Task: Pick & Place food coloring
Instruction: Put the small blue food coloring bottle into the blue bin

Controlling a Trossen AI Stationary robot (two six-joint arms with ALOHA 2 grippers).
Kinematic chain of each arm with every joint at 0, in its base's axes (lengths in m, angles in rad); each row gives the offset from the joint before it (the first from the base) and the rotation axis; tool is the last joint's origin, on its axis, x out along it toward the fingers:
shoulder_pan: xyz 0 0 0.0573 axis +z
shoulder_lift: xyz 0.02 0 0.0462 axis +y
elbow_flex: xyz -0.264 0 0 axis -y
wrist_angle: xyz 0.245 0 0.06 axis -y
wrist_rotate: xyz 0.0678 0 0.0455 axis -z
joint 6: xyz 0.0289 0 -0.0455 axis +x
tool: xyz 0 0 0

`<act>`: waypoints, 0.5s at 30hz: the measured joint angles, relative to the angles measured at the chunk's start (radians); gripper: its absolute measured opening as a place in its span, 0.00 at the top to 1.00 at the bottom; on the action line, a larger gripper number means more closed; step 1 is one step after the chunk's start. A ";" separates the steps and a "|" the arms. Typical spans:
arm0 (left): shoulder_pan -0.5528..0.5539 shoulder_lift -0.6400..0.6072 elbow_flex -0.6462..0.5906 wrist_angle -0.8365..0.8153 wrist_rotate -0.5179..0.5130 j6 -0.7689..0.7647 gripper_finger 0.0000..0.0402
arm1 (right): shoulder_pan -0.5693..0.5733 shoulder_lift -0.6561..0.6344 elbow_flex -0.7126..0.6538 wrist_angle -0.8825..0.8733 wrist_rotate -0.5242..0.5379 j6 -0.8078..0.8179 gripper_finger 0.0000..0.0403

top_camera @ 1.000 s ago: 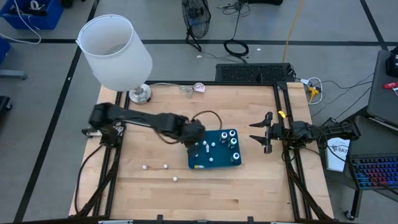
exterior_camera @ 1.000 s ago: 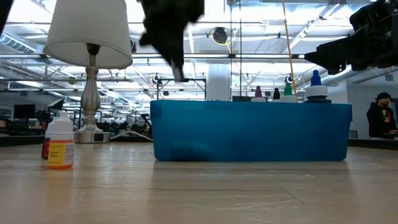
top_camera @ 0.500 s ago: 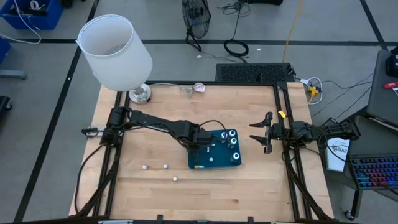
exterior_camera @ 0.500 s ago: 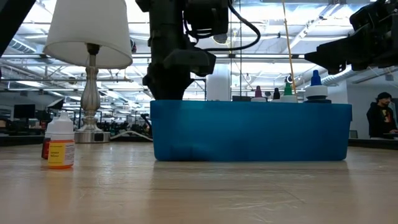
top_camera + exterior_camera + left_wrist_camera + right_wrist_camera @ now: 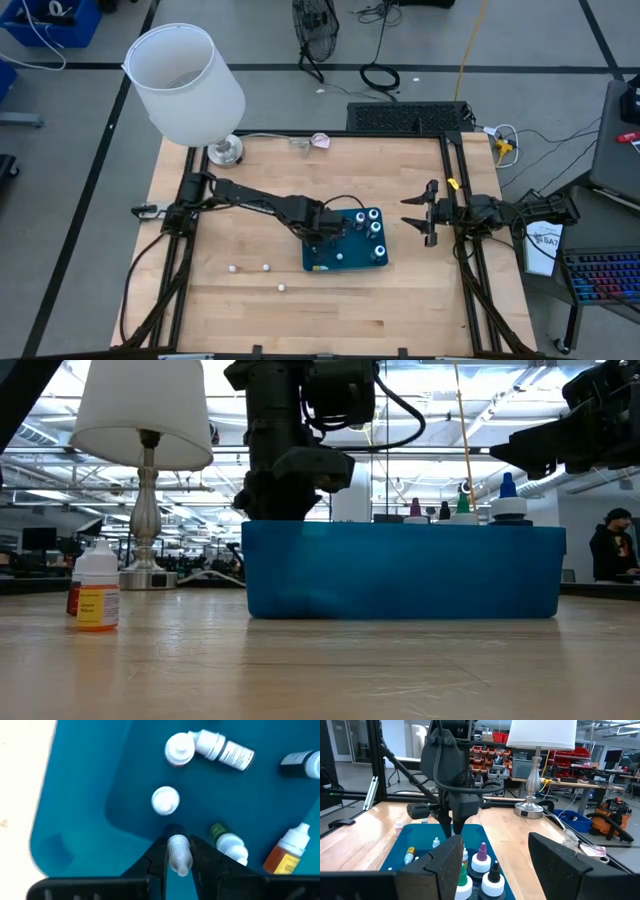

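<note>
Left hand (image 5: pixel 178 851) is down inside the blue tray (image 5: pixel 318 262), its fingers closed on a small white-capped bottle (image 5: pixel 178 854) it appears to be setting in place. Several food coloring bottles (image 5: pixel 376 226) already stand or lie in the tray, so the job looks well under way. What seems left: three small whitish pieces (image 5: pixel 265 267) on the desk (image 5: pixel 260 310) just beside the tray on the left arm's side, and, seen from table height, one small bottle with a yellow label (image 5: pixel 97 597) standing apart from the tray. Right hand (image 5: pixel 422 213) waits beside the tray with its fingers spread, holding nothing.
</note>
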 joint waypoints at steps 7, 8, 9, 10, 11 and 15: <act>0.000 0.001 0.000 0.003 -0.002 -0.005 0.85 | 0.000 0.000 0.000 0.000 0.000 0.000 0.47; 0.000 0.001 0.000 0.003 -0.002 -0.008 0.85 | 0.000 0.000 0.000 0.000 0.000 0.000 0.47; 0.000 0.001 0.000 0.003 -0.002 -0.012 0.83 | 0.000 0.000 0.000 0.000 0.000 0.000 0.47; 0.000 0.001 0.000 0.003 -0.002 -0.015 0.80 | 0.000 0.000 0.000 0.000 0.000 0.000 0.47; 0.000 0.001 0.000 0.003 -0.002 -0.017 0.77 | 0.000 0.000 0.000 0.000 0.000 0.000 0.47; 0.000 0.001 0.000 0.003 -0.002 -0.032 0.64 | 0.000 0.000 0.000 0.000 0.000 0.000 0.47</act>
